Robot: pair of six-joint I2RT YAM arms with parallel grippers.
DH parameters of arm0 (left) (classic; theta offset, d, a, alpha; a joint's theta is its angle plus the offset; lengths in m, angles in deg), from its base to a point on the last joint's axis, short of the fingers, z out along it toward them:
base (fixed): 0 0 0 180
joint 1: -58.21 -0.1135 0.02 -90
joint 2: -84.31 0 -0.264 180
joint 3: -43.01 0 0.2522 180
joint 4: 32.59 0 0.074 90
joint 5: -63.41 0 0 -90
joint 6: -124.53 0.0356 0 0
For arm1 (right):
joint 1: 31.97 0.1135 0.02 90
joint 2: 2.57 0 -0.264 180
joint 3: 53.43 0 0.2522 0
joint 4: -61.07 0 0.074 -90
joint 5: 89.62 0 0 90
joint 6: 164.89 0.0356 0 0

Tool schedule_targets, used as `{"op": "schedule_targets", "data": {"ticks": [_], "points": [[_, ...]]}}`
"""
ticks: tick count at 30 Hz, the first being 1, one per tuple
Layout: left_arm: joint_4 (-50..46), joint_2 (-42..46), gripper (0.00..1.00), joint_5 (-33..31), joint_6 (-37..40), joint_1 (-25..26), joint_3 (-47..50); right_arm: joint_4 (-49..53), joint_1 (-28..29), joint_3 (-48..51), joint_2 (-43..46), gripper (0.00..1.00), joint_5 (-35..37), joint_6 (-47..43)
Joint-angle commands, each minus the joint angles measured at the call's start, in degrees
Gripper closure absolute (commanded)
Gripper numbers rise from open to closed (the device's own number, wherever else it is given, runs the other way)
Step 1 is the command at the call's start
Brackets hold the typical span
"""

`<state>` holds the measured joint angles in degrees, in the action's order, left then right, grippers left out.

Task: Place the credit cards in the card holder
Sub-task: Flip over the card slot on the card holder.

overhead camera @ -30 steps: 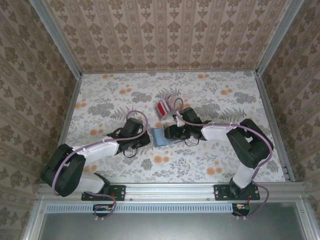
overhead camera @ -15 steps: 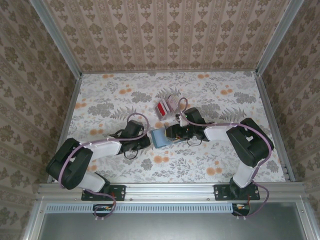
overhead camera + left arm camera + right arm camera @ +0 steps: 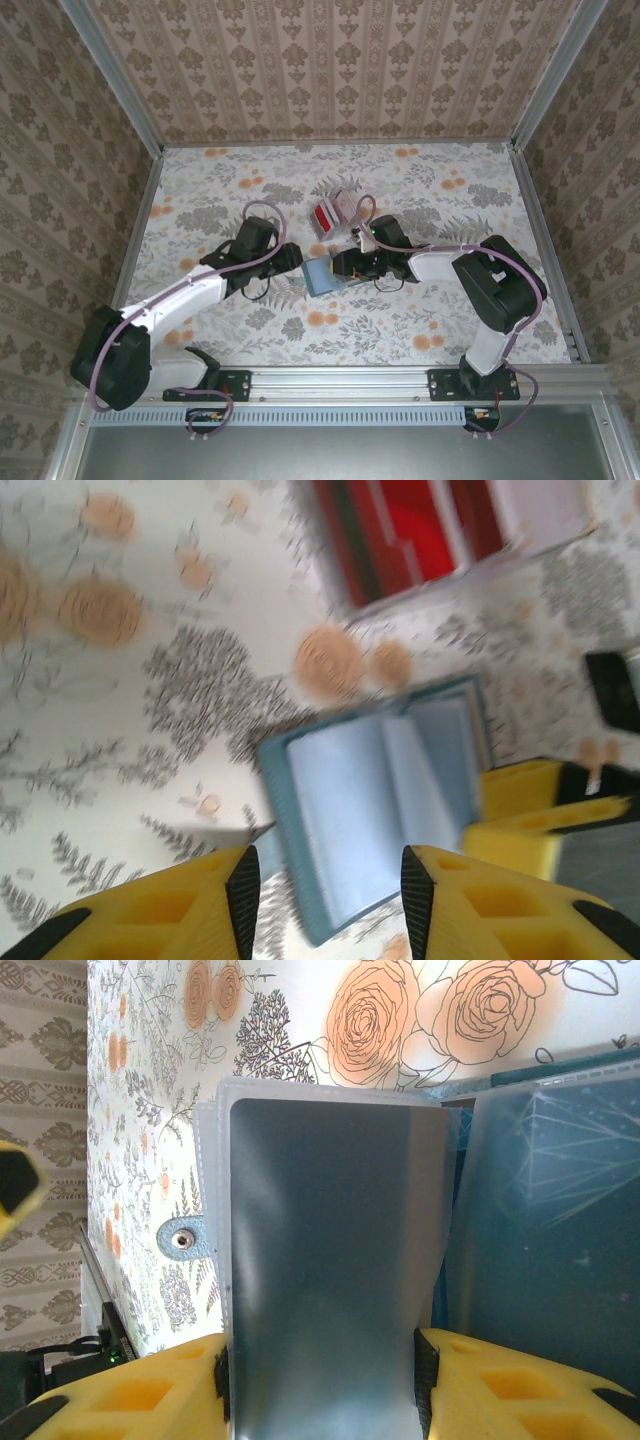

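Card holder (image 3: 318, 274) lies open on the worktop (image 3: 220, 200) between our two hands, blue-grey inside up. Our left hand (image 3: 330, 875) has just opened, and its fingers now stand apart just short of the holder. Our right hand (image 3: 323, 1365) stays clamped on a clear sleeve (image 3: 330, 1240). Credit cards (image 3: 326, 215) wait just beyond, so we judge fetching one comes next.

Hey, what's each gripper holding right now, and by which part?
The right gripper pinches the card holder by its clear inner sleeves, one finger on each side edge. The left gripper is open, holding nothing.
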<state>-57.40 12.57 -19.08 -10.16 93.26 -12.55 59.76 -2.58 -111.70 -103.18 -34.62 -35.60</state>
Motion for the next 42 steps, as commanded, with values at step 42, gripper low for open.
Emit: {"op": "schedule_targets", "data": {"ticks": [42], "points": [[15.47,-21.81,0.80,12.98,-6.29,2.11,-4.17,0.50,-1.96,2.59,-1.58,0.46,0.30,0.70]]}}
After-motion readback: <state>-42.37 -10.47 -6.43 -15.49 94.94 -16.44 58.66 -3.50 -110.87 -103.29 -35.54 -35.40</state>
